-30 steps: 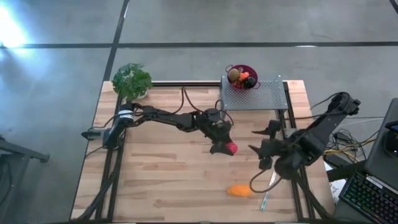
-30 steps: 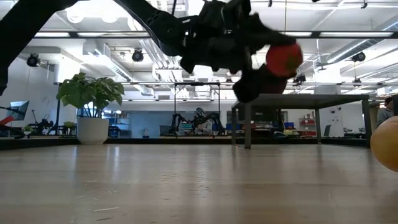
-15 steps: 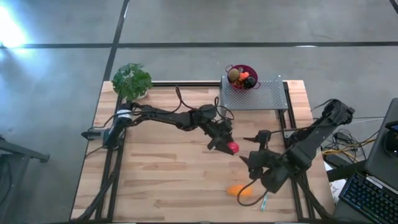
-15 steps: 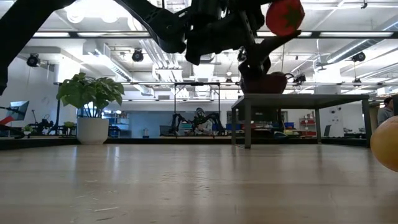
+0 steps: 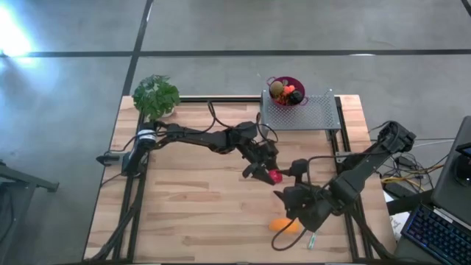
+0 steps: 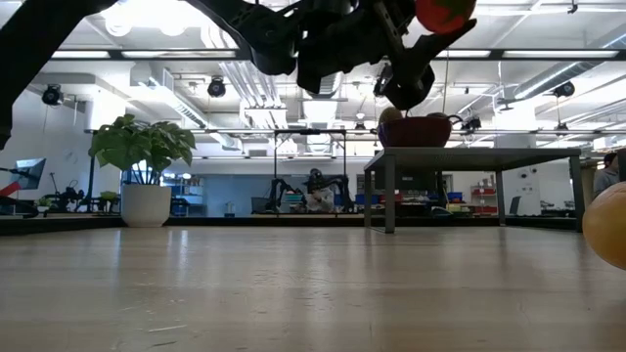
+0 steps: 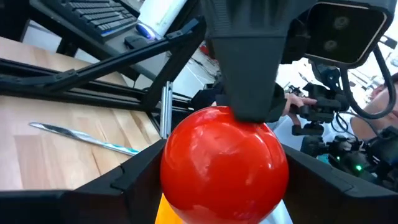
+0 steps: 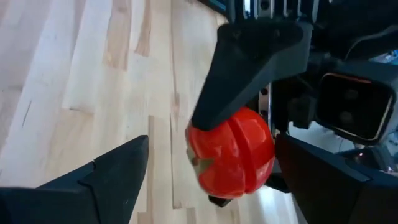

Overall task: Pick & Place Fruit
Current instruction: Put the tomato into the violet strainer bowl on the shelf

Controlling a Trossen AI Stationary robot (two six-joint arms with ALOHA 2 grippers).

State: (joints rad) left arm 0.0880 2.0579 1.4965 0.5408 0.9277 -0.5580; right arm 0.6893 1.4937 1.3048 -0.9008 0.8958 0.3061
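Note:
My left gripper point(image 5: 271, 175) is raised over the table's middle and is shut on the pink-red ball point(image 5: 275, 177), which also shows high in the low view point(image 6: 445, 12). My right gripper point(image 5: 289, 181) is open and reaches in from the right. Its fingers stand on either side of the ball point(image 8: 231, 152). The oblong orange piece point(image 5: 282, 225) lies on the table below the right arm and shows at the low view's edge point(image 6: 608, 225). A dark red bowl point(image 5: 285, 90) with more fruit stands on the mesh rack. My left gripper pinches the ball between its two fingers, one on each side point(image 7: 177, 155). The fingers point(image 8: 249, 68) slant down at it from the table's left. The ball is lifted clear of the table. My right gripper: I cannot tell whether a finger touches the ball.
A green plant point(image 5: 156, 96) stands at the far left corner. The metal mesh rack point(image 5: 305, 114) stands at the far edge, right of centre. A slim pale knife point(image 5: 313, 239) lies near the near edge beside the orange piece. Bare wood point(image 5: 184, 206) lies to the left.
My left gripper has risen with the ball and turned a little, keeping its hold. My right gripper has moved toward the table's left and near edge, closing in on the ball, and now partly covers the orange piece.

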